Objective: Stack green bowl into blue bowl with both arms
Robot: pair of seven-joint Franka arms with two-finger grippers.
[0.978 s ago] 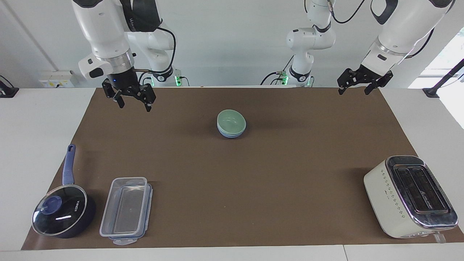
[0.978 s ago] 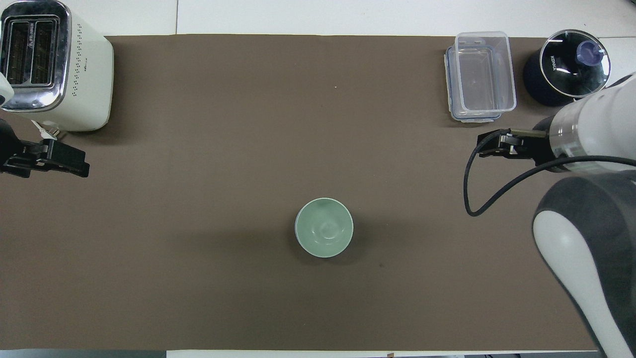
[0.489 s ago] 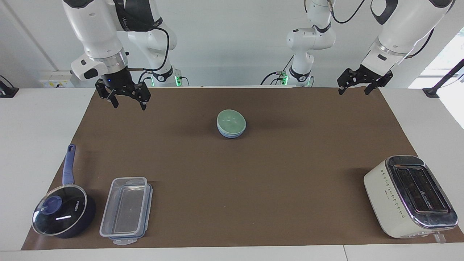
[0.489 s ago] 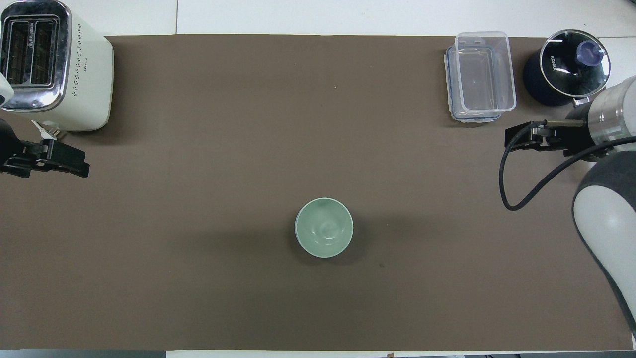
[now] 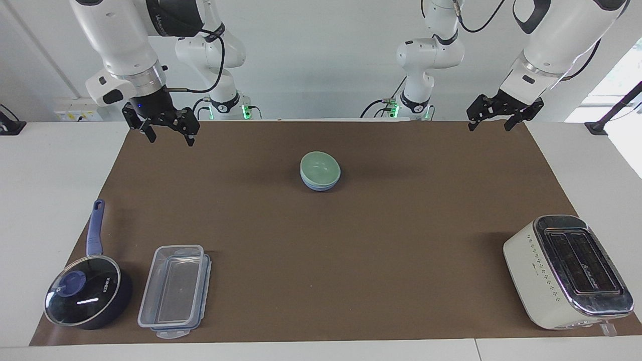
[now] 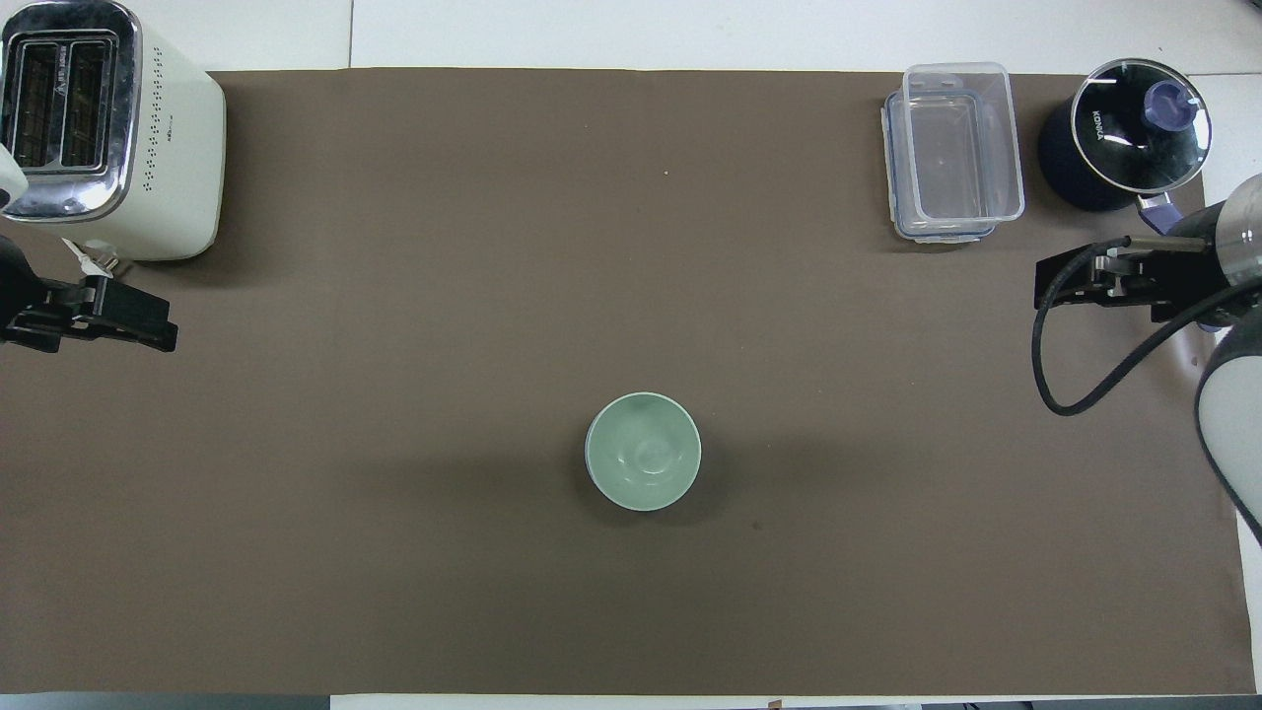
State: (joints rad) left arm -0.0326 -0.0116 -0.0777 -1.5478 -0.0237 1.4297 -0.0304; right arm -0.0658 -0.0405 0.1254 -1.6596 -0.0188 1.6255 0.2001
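Right gripper (image 5: 168,136): fingers spread apart, nothing between them. It hangs in the air over the side of the brown mat (image 5: 401,281) at the right arm's end of the table, well apart from the bowls. In the overhead view the right gripper (image 6: 1080,281) shows at the mat's edge, near the saucepan.

Left gripper (image 5: 490,124): fingers spread apart, holding nothing. It hangs over the mat's side at the left arm's end, well apart from the bowls. In the overhead view the left gripper (image 6: 128,320) lies just beside the toaster.

Green bowl (image 5: 319,168): seated upright inside the blue bowl (image 5: 316,186), of which only a narrow band shows under the green rim. The stack rests on the mat, about midway between the two arms' ends. The overhead view shows the green bowl (image 6: 643,464) covering the blue bowl almost wholly.

Other items, placed relative to the stacked bowls:
- Toaster (image 5: 567,273): farther from the robots, toward the left arm's end.
- Clear plastic container (image 5: 173,291): farther from the robots, toward the right arm's end.
- Dark blue lidded saucepan (image 5: 85,296): just beside the container, nearer the mat's edge, handle pointing toward the robots.
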